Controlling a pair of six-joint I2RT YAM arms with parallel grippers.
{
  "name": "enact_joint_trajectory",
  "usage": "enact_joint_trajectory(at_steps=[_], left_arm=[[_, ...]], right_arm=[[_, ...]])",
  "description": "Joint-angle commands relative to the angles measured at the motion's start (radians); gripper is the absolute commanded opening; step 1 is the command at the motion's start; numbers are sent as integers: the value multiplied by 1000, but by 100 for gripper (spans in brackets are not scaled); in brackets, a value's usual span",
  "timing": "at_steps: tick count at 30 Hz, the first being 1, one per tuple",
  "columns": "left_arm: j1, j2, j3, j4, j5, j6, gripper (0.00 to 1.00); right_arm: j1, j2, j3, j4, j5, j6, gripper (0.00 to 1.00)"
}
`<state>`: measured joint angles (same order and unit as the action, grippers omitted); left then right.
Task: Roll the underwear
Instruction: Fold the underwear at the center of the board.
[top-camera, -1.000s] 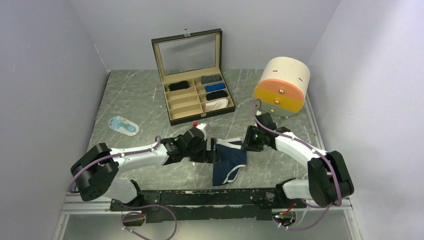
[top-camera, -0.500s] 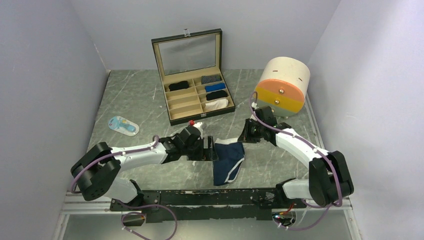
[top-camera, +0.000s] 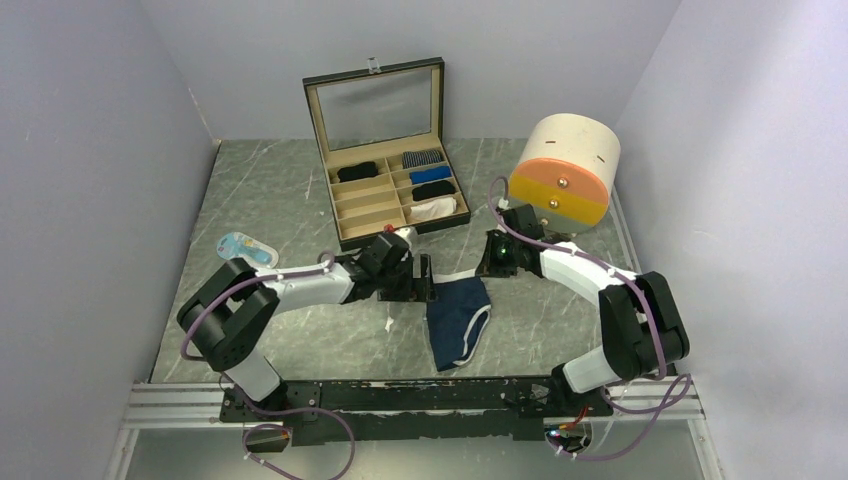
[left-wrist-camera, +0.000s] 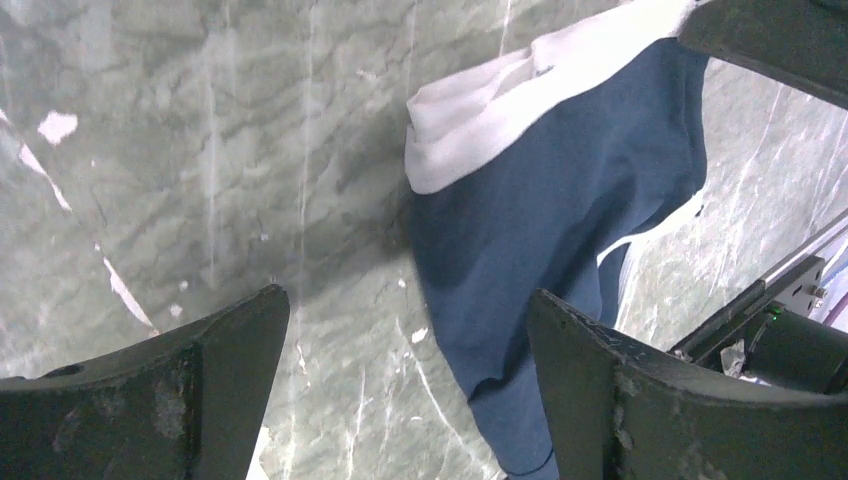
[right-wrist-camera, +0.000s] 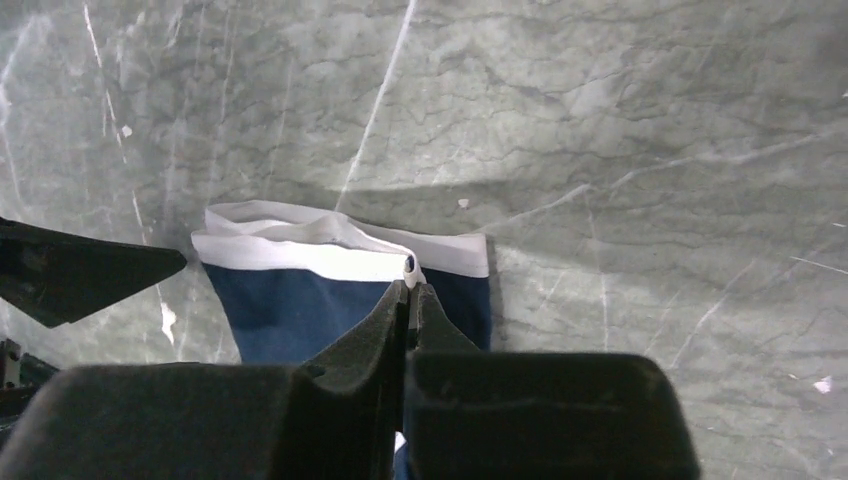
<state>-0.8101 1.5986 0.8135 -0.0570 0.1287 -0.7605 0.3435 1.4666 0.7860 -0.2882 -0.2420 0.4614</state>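
Note:
The navy blue underwear (top-camera: 457, 318) with white trim lies lengthwise on the marble table, its white waistband (top-camera: 455, 280) at the far end. My right gripper (top-camera: 492, 264) is shut on the waistband's right part, and in the right wrist view a pinch of white cloth shows between its tips (right-wrist-camera: 410, 285). My left gripper (top-camera: 420, 282) stands open just left of the waistband, touching nothing. In the left wrist view its gap (left-wrist-camera: 408, 305) holds bare table on the left and the underwear on the right, and the underwear (left-wrist-camera: 560, 190) runs on beneath its right finger (left-wrist-camera: 620, 380).
An open compartment box (top-camera: 345, 215) with several rolled cloth bundles stands at the back. A round cream, orange and yellow drawer unit (top-camera: 563, 170) is right of it. A small blue and white item (top-camera: 247, 250) lies at the left. A black rail (top-camera: 400, 395) runs along the near edge.
The right gripper has shut on the waistband. Both grippers have moved toward the back of the table, but the underwear still lies in about the same place.

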Motion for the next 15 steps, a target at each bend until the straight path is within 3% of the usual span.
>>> enact_joint_trajectory(at_steps=[1, 7, 11, 15], left_arm=[[10, 35, 56, 17, 12, 57, 94], [20, 123, 142, -15, -4, 129, 93], [33, 172, 180, -41, -20, 163, 90], [41, 194, 188, -34, -18, 175, 86]], right_arm=[[-10, -10, 31, 13, 88, 9, 4], [-17, 33, 44, 0, 89, -7, 20], [-21, -13, 39, -42, 99, -19, 47], [-21, -96, -34, -56, 51, 3, 52]])
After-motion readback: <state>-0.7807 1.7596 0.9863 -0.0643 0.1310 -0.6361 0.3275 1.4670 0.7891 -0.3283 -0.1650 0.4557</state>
